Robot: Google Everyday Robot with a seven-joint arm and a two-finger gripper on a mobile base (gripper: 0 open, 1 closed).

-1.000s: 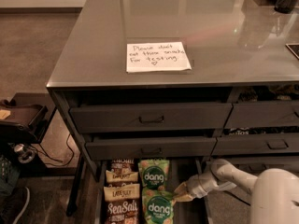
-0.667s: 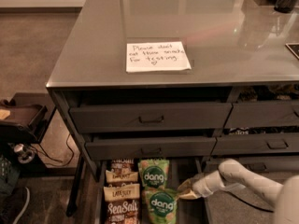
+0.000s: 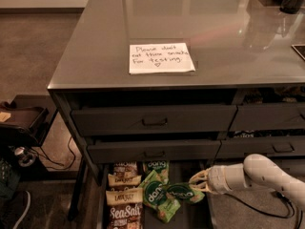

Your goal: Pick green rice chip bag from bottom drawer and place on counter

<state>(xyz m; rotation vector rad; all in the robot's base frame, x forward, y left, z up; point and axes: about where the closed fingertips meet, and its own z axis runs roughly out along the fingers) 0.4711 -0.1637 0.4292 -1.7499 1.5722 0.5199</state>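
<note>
As it rises out of the open bottom drawer, the gripper pinches the edge of a tilted green chip bag.

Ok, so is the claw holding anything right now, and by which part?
Yes, it looks so: the claw, raised above the bottom drawer, pinches a green rice chip bag by its right-hand edge, the bag tilted sideways.
</note>
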